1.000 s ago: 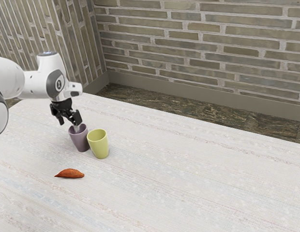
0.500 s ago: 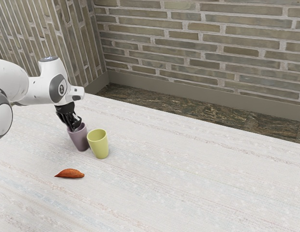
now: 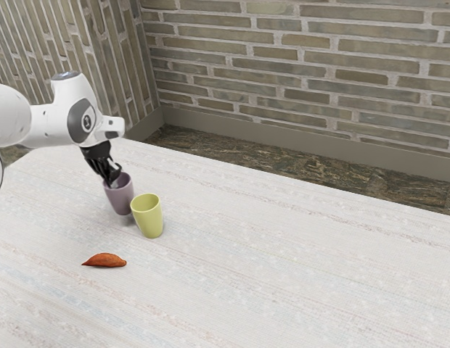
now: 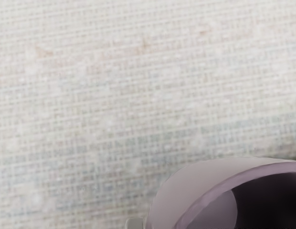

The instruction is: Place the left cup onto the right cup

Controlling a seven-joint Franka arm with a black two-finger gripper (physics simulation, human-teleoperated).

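Observation:
In the exterior view, the purple cup (image 3: 120,196) is the left one; it hangs tilted just above the table, its base off the surface. My black gripper (image 3: 110,176) is shut on its rim, one finger inside and one outside. The yellow-green cup (image 3: 147,214) stands upright on the table, just to the exterior view's right of the purple cup and slightly lower. In the wrist view the purple cup (image 4: 219,193) sits right under my hand, its dark inside showing over the woven tabletop.
An orange sweet potato (image 3: 104,259) lies on the pale table (image 3: 283,261) in front of the cups. Brick walls (image 3: 305,65) stand behind, with a dark floor strip between wall and table.
My gripper came down onto the purple cup's rim, shut on it, and has lifted the cup slightly off the table. The yellow-green cup and the sweet potato stayed put.

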